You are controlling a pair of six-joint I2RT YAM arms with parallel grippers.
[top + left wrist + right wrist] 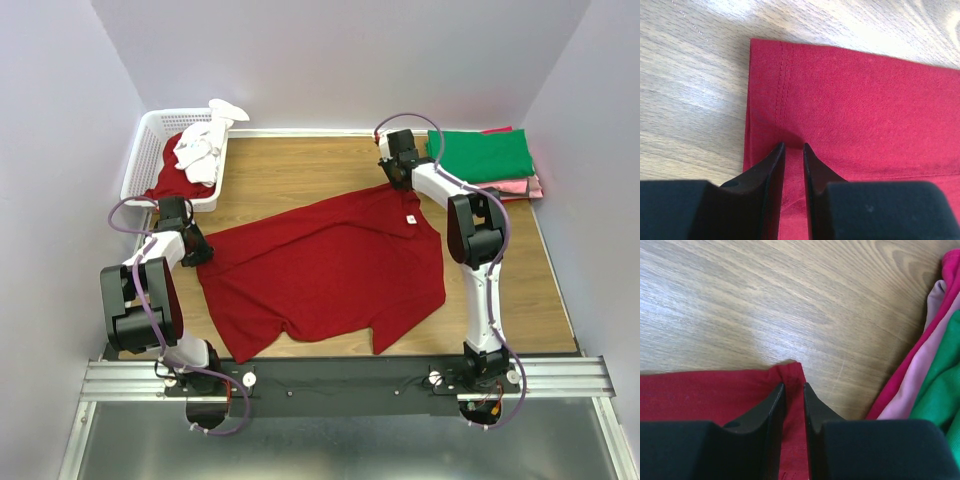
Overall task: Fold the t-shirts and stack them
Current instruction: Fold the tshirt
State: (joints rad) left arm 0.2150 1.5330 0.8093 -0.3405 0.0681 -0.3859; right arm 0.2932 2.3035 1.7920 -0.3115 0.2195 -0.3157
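Spread flat at the middle of the wooden table [290,170] lies a dark red t-shirt [330,270], its small white neck label [411,219] too small to read. The left gripper [794,146], jaws nearly closed, is about to pinch a hemmed corner on the shirt's left. The right gripper [794,385], equally narrow, is closing on a bunched far-right corner. At far right, a folded green t-shirt [485,152] tops a stack whose pink t-shirts [520,187] show only as edges. In the far-left white basket [140,160], a white t-shirt [205,150] half hides a red t-shirt [170,182].
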